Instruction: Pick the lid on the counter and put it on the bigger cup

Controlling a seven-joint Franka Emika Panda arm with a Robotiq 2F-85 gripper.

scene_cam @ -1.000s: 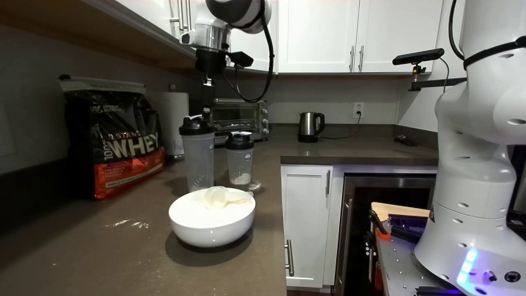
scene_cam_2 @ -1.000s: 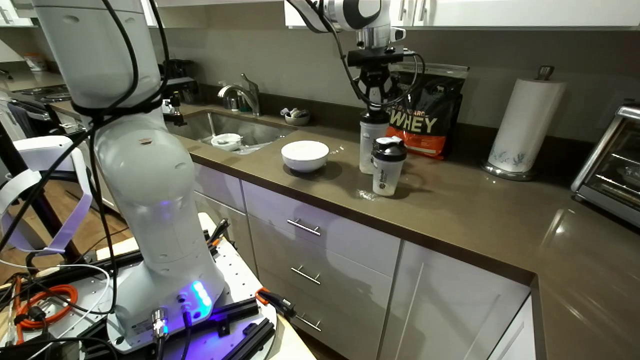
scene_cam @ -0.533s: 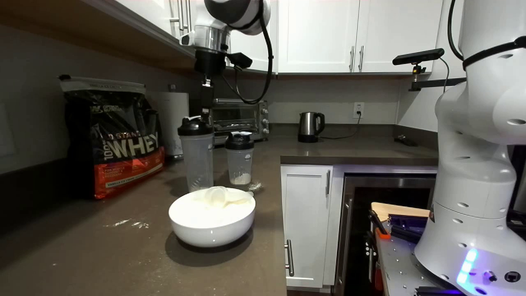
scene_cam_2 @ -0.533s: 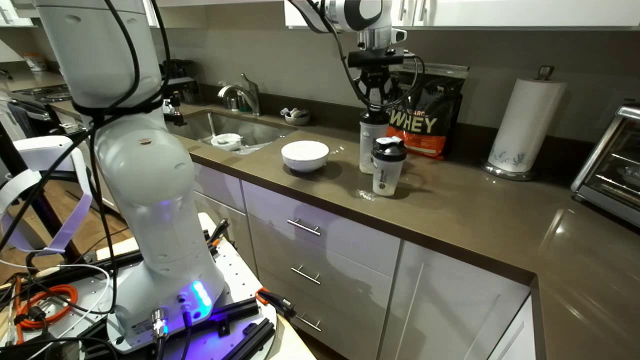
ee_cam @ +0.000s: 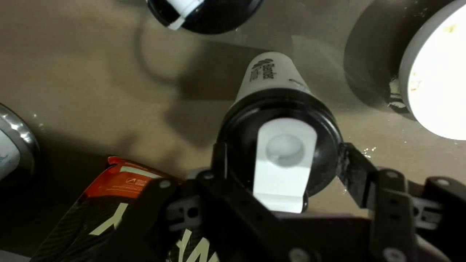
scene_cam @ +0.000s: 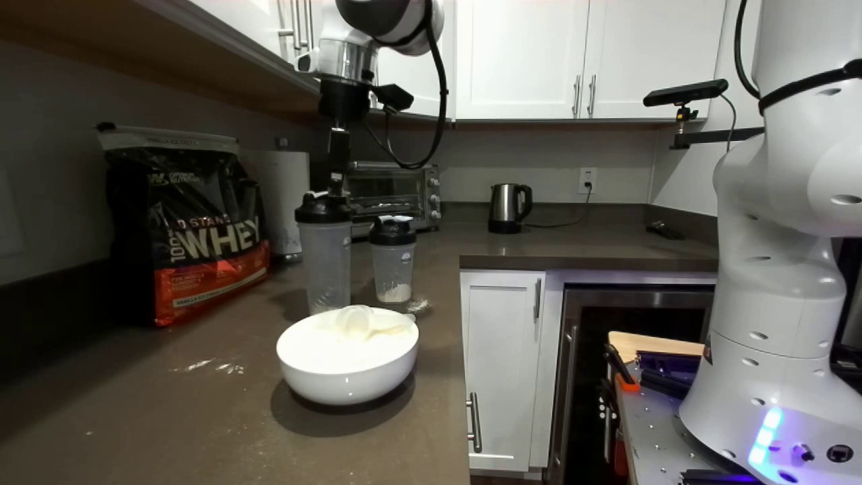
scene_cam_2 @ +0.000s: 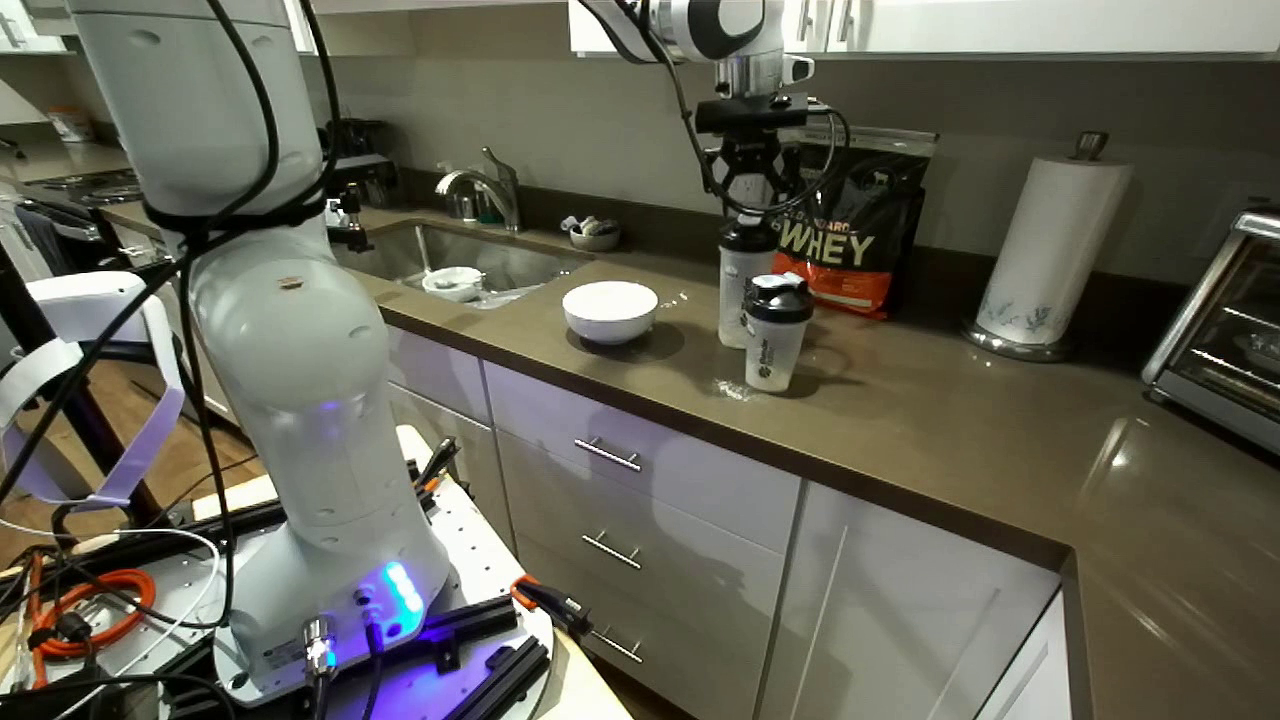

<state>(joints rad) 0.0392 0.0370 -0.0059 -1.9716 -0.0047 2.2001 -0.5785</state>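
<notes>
The tall clear tumbler (scene_cam: pixel 326 266) stands upright on the grey-brown counter (scene_cam: pixel 222 411), behind the white bowl in that exterior view. The black lid (scene_cam: pixel 322 210) sits on its top; its pale tab shows in the wrist view (ee_cam: pixel 282 178). My gripper (ee_cam: pixel 281 156) points down over the lid, with its fingers spread wide at opposite sides of the rim. They look open. Whether the pads touch the rim I cannot tell. In an exterior view the gripper (scene_cam_2: pixel 750 205) stands just over the lid (scene_cam_2: pixel 748 240), with the tumbler (scene_cam_2: pixel 738 300) partly hidden by the short cup.
The short clear cup (scene_cam_2: pixel 773 350), also with a black lid, stands close by. The white bowl (scene_cam: pixel 347 370) holds a pale scoop. The whey bag (scene_cam_2: pixel 850 250) is right behind the gripper. A paper towel roll (scene_cam_2: pixel 1050 250) and a toaster oven (scene_cam: pixel 390 195) stand farther along.
The gripper's fingers look spread wider than half a second ago. The lid and tumbler top swayed slightly left, then back right in an exterior view. The arm has hardly moved.
</notes>
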